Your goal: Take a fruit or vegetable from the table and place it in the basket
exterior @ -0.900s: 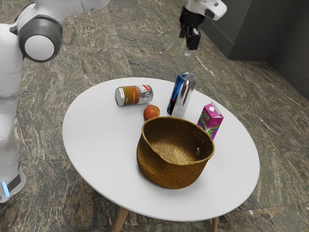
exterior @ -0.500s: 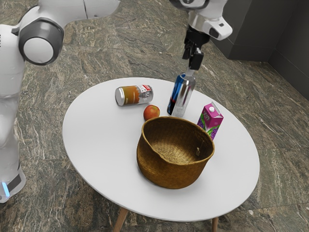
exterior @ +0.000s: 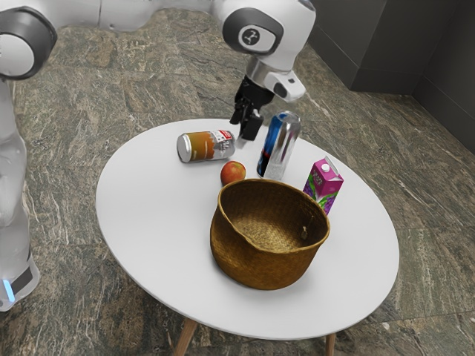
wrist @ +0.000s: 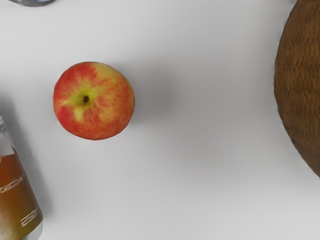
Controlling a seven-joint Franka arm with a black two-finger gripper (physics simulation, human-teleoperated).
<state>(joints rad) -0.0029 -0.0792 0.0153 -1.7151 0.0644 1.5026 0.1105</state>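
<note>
I judge the task to be in its approach stage, with the pick and the drop both left to do. The apple (exterior: 233, 173) rests on the surface (exterior: 152, 219), outside the basket (exterior: 260, 265), at its eleven o'clock as the exterior view shows it. From my wrist view, bare surface separates the two.

My gripper (exterior: 243, 139) hangs above the surface, around the apple's one o'clock in the exterior view. I can't tell whether it is open or closed. The basket stands upright, and I see no fruit in what shows of its inside.

What remains, as I judge it: centre over the apple, lower, grip, lift above the rim, carry toward five o'clock in the exterior view and release. The lying can (exterior: 205, 147) at the apple's ten to eleven o'clock and the tall can (exterior: 279, 146) at its two call for a careful descent.
</note>
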